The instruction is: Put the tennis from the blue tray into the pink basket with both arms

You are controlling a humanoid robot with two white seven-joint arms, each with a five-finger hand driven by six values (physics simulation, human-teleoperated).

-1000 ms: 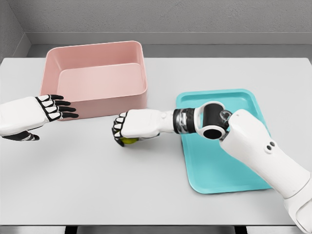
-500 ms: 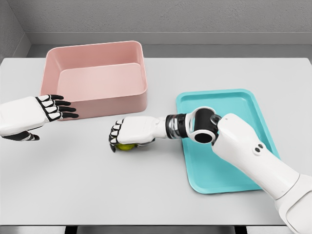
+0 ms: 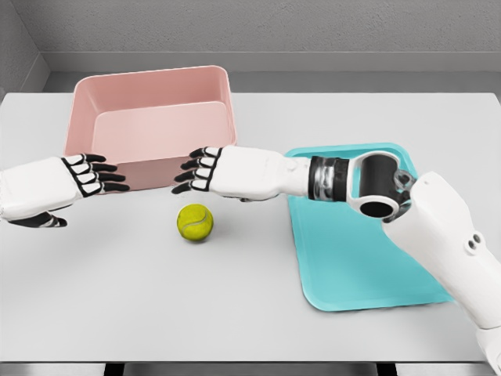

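A yellow-green tennis ball (image 3: pixel 195 222) lies alone on the white table, between the pink basket (image 3: pixel 153 125) and the blue tray (image 3: pixel 352 258). My right hand (image 3: pixel 196 170) hovers open just above and behind the ball, fingers spread toward the left, not touching it. At the left, my left hand (image 3: pixel 100 176) is open too, fingers pointing right in front of the basket's near wall. The basket and the tray hold nothing that I can see.
The white table (image 3: pixel 117 298) runs to its front edge at the bottom of the view. A grey wall stands behind the table.
My right hand has let go of the ball, opened, and lifted up and back toward the basket. The ball now rests on the table. The left hand has barely shifted.
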